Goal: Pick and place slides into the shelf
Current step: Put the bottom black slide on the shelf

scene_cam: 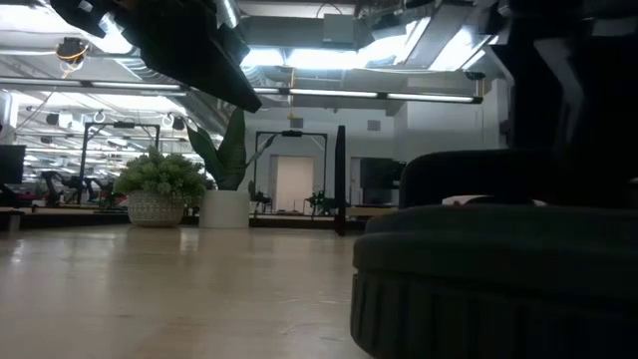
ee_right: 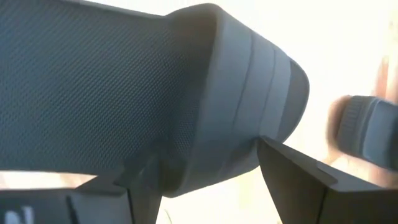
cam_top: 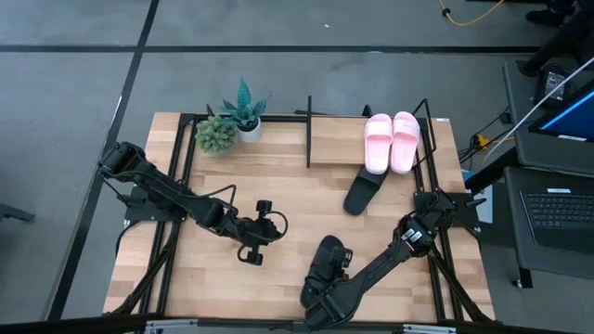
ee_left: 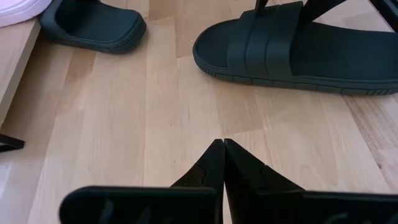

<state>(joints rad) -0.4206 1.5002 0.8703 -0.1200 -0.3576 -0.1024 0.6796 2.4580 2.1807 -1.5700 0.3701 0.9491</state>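
We're losing most of the low view: a black slide (scene_cam: 498, 264) is filling its right half, and the right gripper (cam_top: 325, 295) is hiding behind the slide at the table's (cam_top: 278, 195) near edge. The right wrist view is showing its fingers (ee_right: 292, 171) straddling that slide's strap (ee_right: 249, 106), but it's not gripping it yet. The left gripper (cam_top: 255, 243) is hovering mid-table, fingertips (ee_left: 214, 165) pressed together, holding nothing. The second black slide (cam_top: 363, 190) is lying just in front of the shelf (cam_top: 371, 139). The two pink slides (cam_top: 391, 141) are sitting side by side on the shelf's right end. Two potted plants (cam_top: 232, 125) are occupying the far-left corner. Bare wood is lying between the two grippers.
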